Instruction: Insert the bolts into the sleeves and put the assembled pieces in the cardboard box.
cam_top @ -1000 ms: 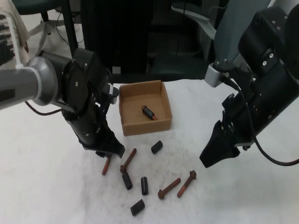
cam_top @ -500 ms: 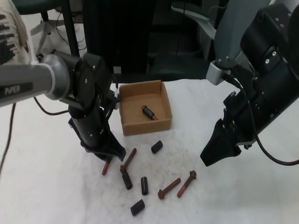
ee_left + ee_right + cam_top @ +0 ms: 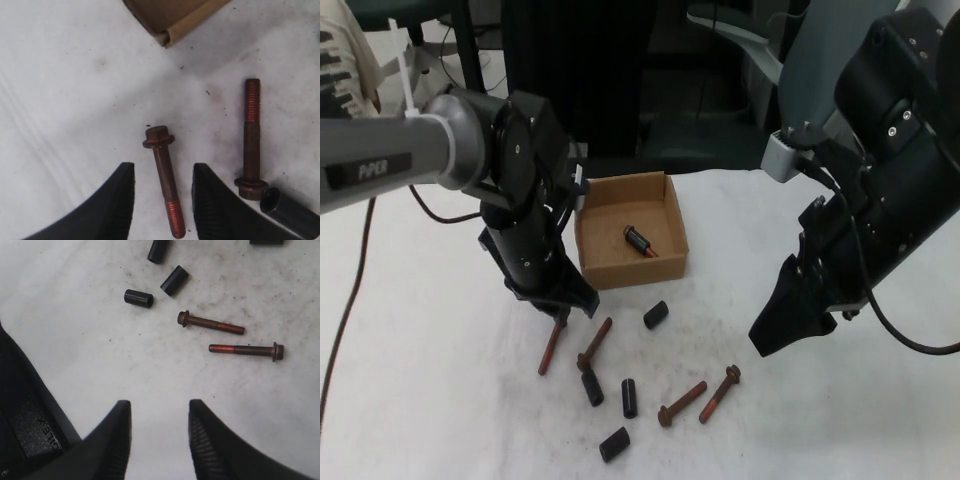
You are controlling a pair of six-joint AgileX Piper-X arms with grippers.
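Note:
Several copper-coloured bolts and short black sleeves lie loose on the white bench in front of the cardboard box [image 3: 584,243], which holds one assembled piece [image 3: 640,241]. My left gripper [image 3: 162,167] hangs open low over the bench, one bolt [image 3: 164,185] lying flat between its fingers [image 3: 122,200]. Beside that lies a second bolt [image 3: 251,135] with a sleeve [image 3: 287,215] at its head. In the high view the left gripper [image 3: 565,303] stands just before the box's front left corner. My right gripper [image 3: 159,405] is open and holds nothing, above bare bench near two bolts [image 3: 210,323] [image 3: 247,349].
Sleeves [image 3: 656,315] [image 3: 592,388] [image 3: 629,397] [image 3: 614,443] are scattered among the bolts [image 3: 593,345] [image 3: 682,402]. The right gripper [image 3: 785,325] hovers right of the pile. Chairs and dark furniture stand beyond the bench's far edge. Open bench lies to the left and right.
My left arm has swung right and toward the box, and the bolt it was over now shows at fuller length below its gripper. The right arm has stayed put.

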